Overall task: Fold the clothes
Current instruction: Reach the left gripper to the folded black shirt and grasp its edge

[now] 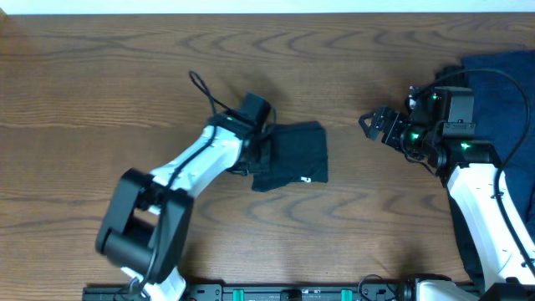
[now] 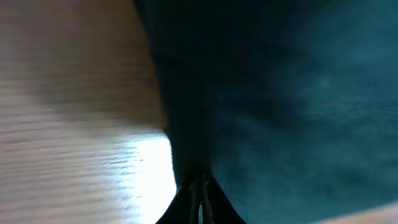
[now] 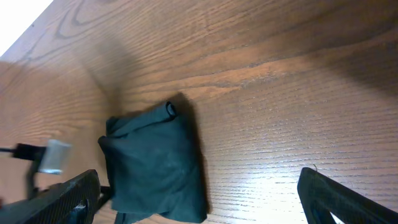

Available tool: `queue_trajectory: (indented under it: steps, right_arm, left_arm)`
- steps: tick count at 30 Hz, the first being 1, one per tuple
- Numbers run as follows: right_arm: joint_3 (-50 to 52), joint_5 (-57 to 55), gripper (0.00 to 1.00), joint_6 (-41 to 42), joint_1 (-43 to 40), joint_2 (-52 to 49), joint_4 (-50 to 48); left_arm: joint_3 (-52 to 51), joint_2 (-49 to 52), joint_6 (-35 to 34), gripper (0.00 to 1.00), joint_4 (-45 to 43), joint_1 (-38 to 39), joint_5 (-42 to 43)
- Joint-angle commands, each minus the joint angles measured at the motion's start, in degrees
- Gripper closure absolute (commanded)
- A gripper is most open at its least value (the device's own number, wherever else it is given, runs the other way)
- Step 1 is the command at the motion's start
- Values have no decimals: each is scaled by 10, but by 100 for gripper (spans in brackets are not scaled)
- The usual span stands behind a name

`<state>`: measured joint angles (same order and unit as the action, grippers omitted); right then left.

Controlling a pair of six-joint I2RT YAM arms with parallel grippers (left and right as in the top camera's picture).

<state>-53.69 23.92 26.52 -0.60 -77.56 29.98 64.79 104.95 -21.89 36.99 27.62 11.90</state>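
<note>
The black garment (image 1: 292, 155), folded small, is laid near the middle of the desk (image 1: 100, 75), its slightly longer side running across it. Its left edge appears to be pinched by the left end effector (image 1: 262, 152), whose fingers are closed together. The right end effector (image 1: 374, 125) is held spread wide and empty, well apart on the garment's right, beside the navy cloth (image 1: 501, 75). The left arm is judged the nearer.
</note>
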Motion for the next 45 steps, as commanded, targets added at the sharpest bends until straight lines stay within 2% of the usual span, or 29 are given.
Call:
queue_trajectory:
  steps: [1, 5, 11, 15, 20, 23, 27, 28, 29, 31, 32, 33, 35, 45]
  right_arm:
    - [2, -2, 1, -7, -2, 7, 0]
    - [2, -2, 1, -7, -2, 7, 0]
    - [2, -2, 1, -7, -2, 7, 0]
    - [2, -2, 1, -7, -2, 7, 0]
    - [2, -2, 1, -7, -2, 7, 0]
    - [2, -2, 1, -7, -2, 7, 0]
    - [2, -2, 1, -7, -2, 7, 0]
    - [2, -2, 1, -7, -2, 7, 0]
    - [2, -2, 1, -7, -2, 7, 0]
    - [2, -2, 1, -7, -2, 7, 0]
    - [2, -2, 1, -7, -2, 7, 0]
    - [2, -2, 1, -7, -2, 7, 0]
    - [2, -2, 1, -7, -2, 7, 0]
    - [2, -2, 1, -7, -2, 7, 0]
  left_arm:
    - [1, 29, 12, 94, 0, 11, 3]
    - [-2, 64, 12, 94, 0, 30, 10]
    - [-2, 90, 12, 94, -2, 84, 107]
    - [0, 81, 6, 94, 2, 118, 138]
    - [20, 43, 6, 93, 27, 116, 138]
    - [34, 4, 6, 86, 28, 100, 132]
    - [42, -56, 15, 84, 28, 85, 77]
    - [42, -74, 20, 78, 26, 83, 55]
    - [42, -84, 29, 68, 25, 81, 42]
    - [42, -106, 70, 38, 16, 80, 8]
    - [42, -113, 97, 27, 10, 80, -5]
    - [42, -115, 120, 22, 3, 80, -11]
    - [42, -112, 160, 17, -7, 80, -10]
    - [42, -8, 297, 16, -44, 80, -11]
